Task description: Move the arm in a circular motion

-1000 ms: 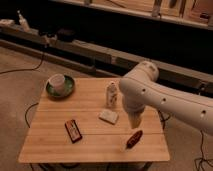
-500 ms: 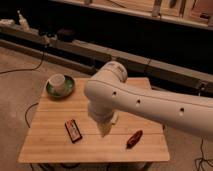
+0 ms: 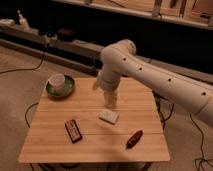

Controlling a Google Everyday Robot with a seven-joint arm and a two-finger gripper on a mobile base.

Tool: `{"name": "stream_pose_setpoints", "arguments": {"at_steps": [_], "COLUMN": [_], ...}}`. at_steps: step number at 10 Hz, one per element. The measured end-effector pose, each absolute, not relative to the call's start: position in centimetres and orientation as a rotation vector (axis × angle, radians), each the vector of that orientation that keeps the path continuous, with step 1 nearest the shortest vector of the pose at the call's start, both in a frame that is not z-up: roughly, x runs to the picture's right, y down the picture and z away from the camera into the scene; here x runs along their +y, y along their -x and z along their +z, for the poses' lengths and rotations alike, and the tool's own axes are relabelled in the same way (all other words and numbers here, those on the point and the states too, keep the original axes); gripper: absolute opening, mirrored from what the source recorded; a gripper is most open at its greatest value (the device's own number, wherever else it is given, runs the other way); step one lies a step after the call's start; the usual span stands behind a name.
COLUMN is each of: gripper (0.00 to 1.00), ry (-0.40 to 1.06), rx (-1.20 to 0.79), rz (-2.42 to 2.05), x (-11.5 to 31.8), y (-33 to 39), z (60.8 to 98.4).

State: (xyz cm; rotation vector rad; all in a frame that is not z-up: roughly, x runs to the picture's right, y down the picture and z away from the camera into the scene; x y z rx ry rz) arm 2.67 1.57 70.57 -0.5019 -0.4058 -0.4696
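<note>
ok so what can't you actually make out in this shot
- arm: camera view, its base is cut off by the right edge.
- gripper: camera view, hangs over the middle of the table; the wrist covers part of it.
- dark packet: camera view, print too small to read.
- reddish-brown item: camera view, too small to identify.

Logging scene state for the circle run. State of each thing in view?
arm: reaching in from right, bent down over table
gripper: pointing down above table centre
cup: upright on green plate
green plate: flat, back left
white packet: lying flat
dark bar: lying flat
reddish item: lying flat, front right
</note>
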Motion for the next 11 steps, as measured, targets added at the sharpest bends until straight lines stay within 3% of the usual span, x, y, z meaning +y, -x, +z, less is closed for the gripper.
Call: {"name": "stream_pose_setpoints", "arguments": {"at_steps": [2,5,8,11], "gripper": [0.65,0.65,0.65,0.65], "ry": [0.530,0.592,0.644,0.677], "rx": [-0.263,-0.094,0.077,0.153], "rz": [-0.339,-0.163,-0.002,0.065], "x": [-1.2,-0.7,2.4,7.1], "y": [-13.5,-23.8,-30.7,-29.4], "z": [76.6,78.8,77.3,73.2]}}
